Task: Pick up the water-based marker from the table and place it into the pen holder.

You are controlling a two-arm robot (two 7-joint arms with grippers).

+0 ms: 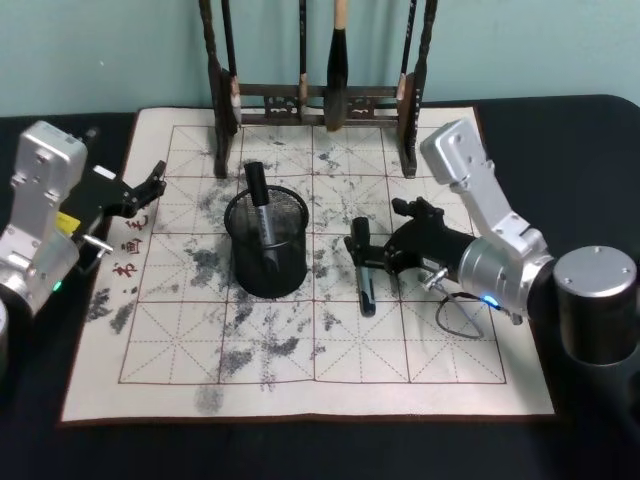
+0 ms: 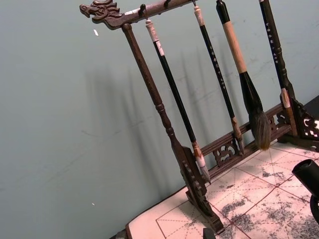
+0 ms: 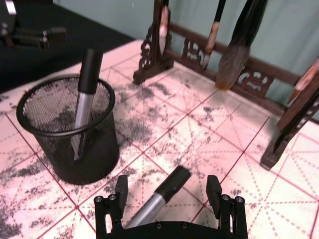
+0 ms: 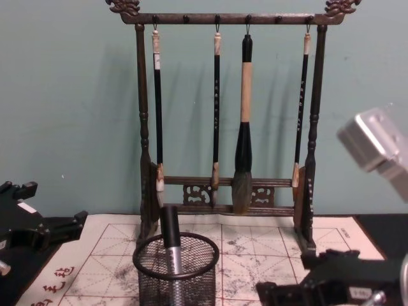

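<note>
Finding 1, position. The water-based marker (image 3: 152,203) lies flat on the white mat (image 1: 400,350) of the bench (image 1: 580,130), just beside the pen holder (image 3: 70,149) on the robot's right and apart from it. The right hand (image 3: 167,184) is lowered over it. Its fingers (image 3: 213,191) are spread wide, one on each side of the barrel, and neither is touching it.

Finding 2, orientation. The marker's long axis runs roughly from the robot's side towards the brush rack (image 3: 154,45). It crosses the line between the two fingers, which suits a squeeze across the barrel. The black cap faces the rack and the silver barrel runs back under the hand.

Finding 3, hazards, as I judge them.
- The barrel is round, so if one finger lands first it may roll or swing out of the gap.
- The grip sits near where cap meets barrel. An off-centre hold could let the long end droop, or pull on the cap.
- A second marker (image 3: 84,99) already leans inside the holder, so an incoming marker could strike it or the rim.
- The mesh cup looks light, and a sideways knock could tip or slide it.

Finding 4. The left hand (image 1: 150,183) is parked at the mat's left edge. It is empty.
</note>
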